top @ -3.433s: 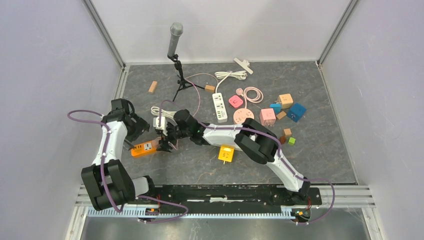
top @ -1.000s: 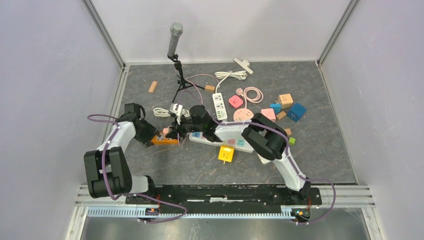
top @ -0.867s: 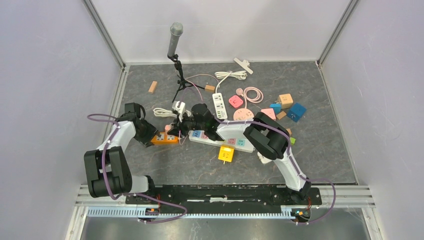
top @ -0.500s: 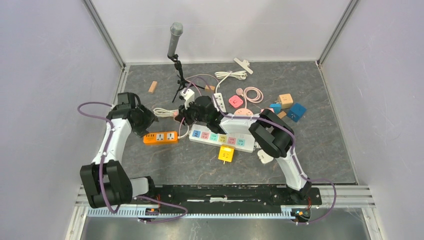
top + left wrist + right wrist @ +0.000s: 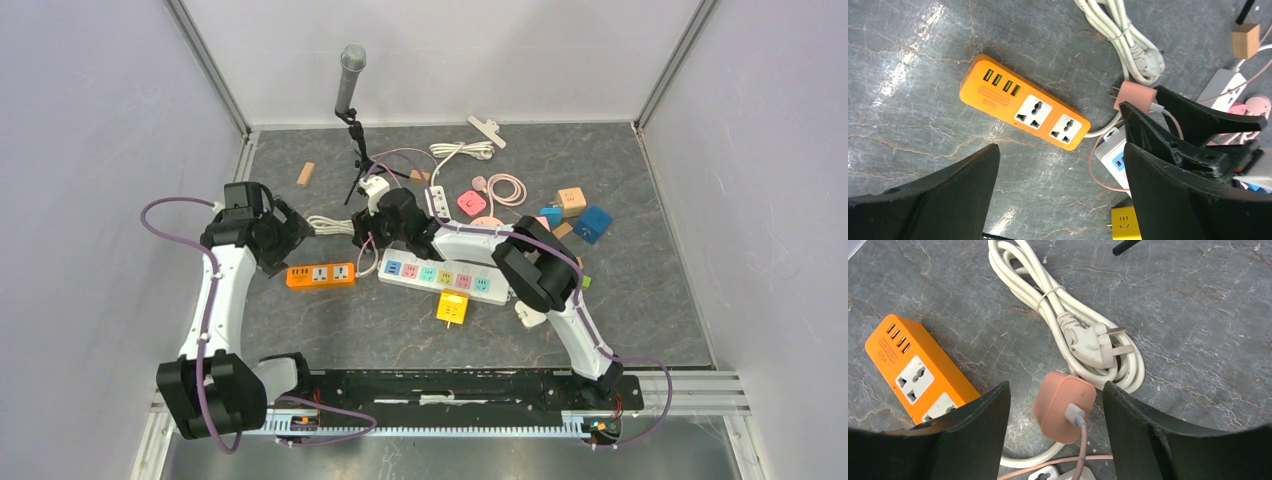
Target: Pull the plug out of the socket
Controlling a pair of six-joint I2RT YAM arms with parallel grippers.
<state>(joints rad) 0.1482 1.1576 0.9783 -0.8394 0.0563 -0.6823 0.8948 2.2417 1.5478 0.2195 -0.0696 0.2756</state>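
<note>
Plug (image 5: 1064, 406) is out of the socket (image 5: 1023, 107) and has been let go.
Our right gripper (image 5: 1053, 390) has spread its fingers, and the pink plug sits loose between them, seemingly on the tabletop (image 5: 1198, 315), prongs bare, beside the coiled white cable (image 5: 1048, 295). Our left gripper (image 5: 1060, 147) has opened wide and lifted off the orange socket, whose outlets are now empty. We judge the pull done.

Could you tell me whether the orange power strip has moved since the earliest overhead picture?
Yes. The orange power strip has shifted right and a little toward the back of the table, closer to the microphone stand.
</note>
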